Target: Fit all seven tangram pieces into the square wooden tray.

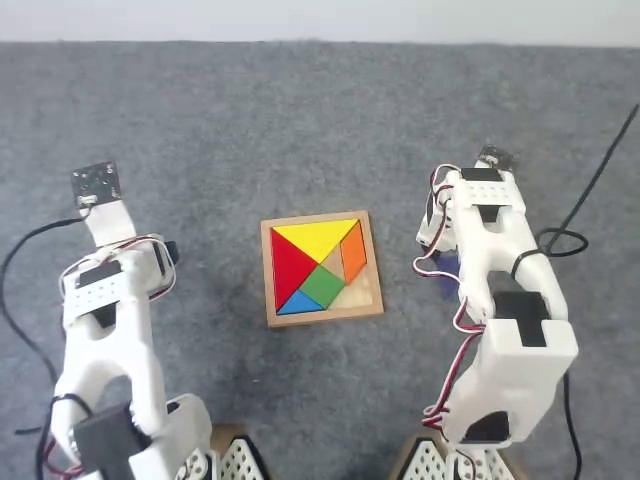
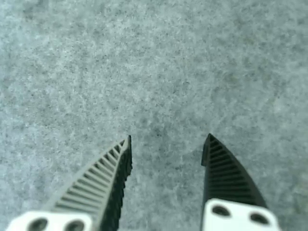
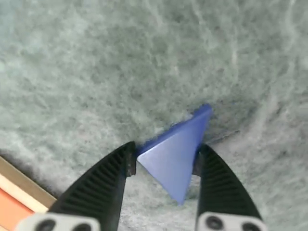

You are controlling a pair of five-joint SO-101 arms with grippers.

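Blue triangle [image 3: 175, 154] is pinched in the right hand [image 3: 166, 156] down by the grey felt worktop [image 1: 300, 120], just right of the wooden tray [image 1: 325, 316] at mid-frame, whose lower-right corner shows bare wood. Held by sloping edges, it could squirt free, or arrive twisted and jam on the rim. Left hand [image 2: 166, 144] is partly open, holding nothing.

We see a grey felt [image 1: 300, 130] spread over the whole tabletop, its nap fuzzy and mottled. Up close the same felt [image 2: 154, 72] looks speckled, and elsewhere it shows faint swirls [image 3: 96, 57]. Along the far edge we see a pale strip [image 1: 320, 20] beyond the felt. A black cable [image 1: 604, 165] runs slantwise across the right side and curls into a loop. A second black cable [image 1: 22, 240] curves along the left edge.
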